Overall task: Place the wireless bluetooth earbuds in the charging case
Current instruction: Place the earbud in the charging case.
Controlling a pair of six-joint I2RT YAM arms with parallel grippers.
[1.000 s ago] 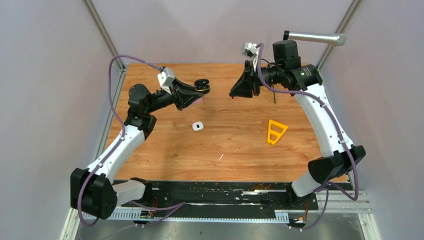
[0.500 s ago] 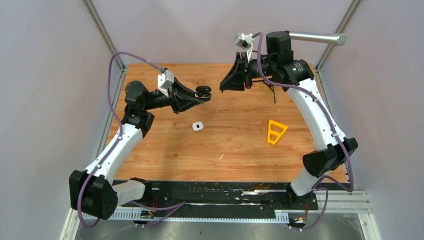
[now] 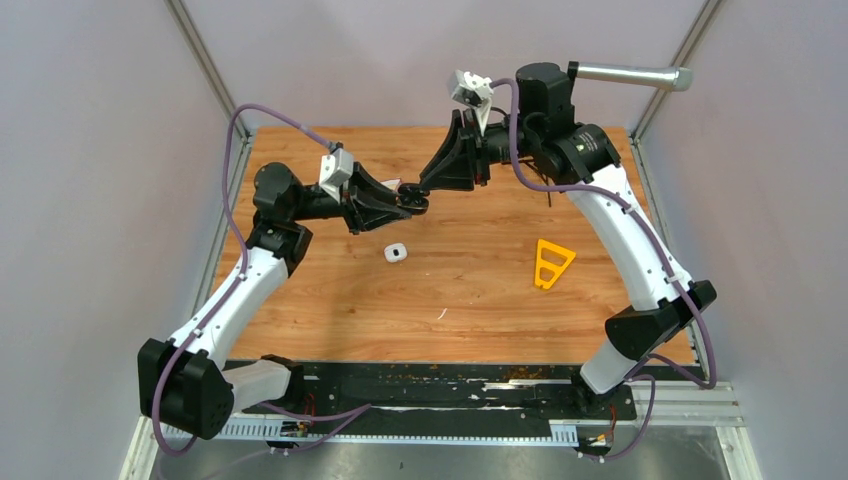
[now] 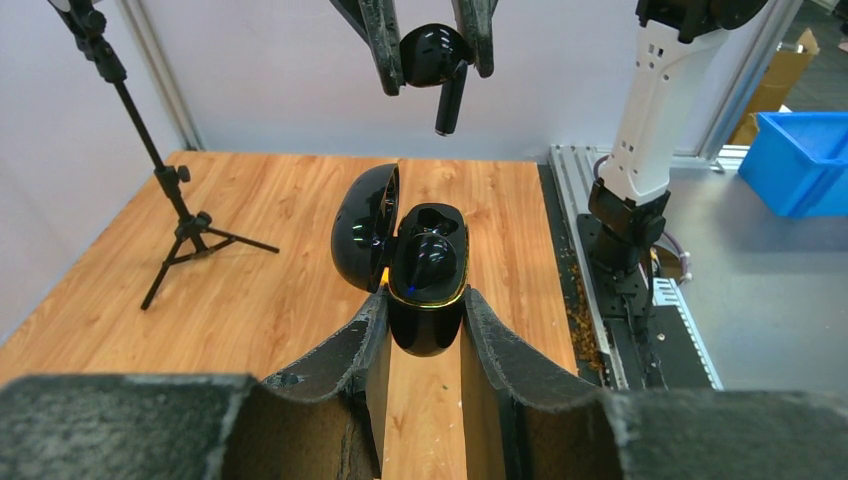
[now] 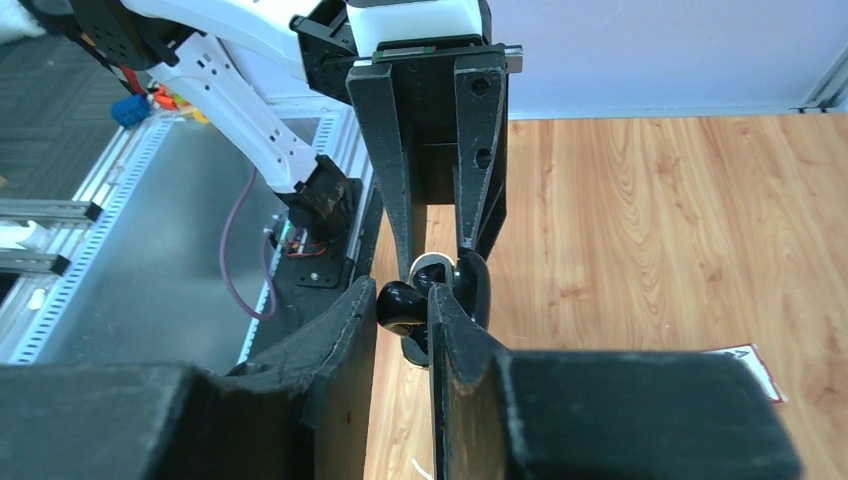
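Observation:
My left gripper [image 4: 425,300] is shut on the glossy black charging case [image 4: 427,290] and holds it above the table. Its lid [image 4: 362,240] stands open to the left, and one black earbud [image 4: 430,250] lies in a well. In the left wrist view my right gripper [image 4: 432,45] hangs just above the case, shut on a second black earbud [image 4: 440,60] with its stem pointing down. In the top view the two grippers, left [image 3: 410,200] and right [image 3: 432,183], nearly meet. The right wrist view shows that earbud [image 5: 398,305] pinched beside the case [image 5: 472,285].
A small white case [image 3: 396,252] lies on the wooden table below the grippers. A yellow triangular piece [image 3: 552,262] sits to the right and a thin white sliver [image 3: 441,314] nearer the front. A small black tripod [image 4: 180,225] stands at the back.
My right gripper has swung left and up with its earbud until it meets the left gripper. The left gripper and case have shifted slightly toward the front.

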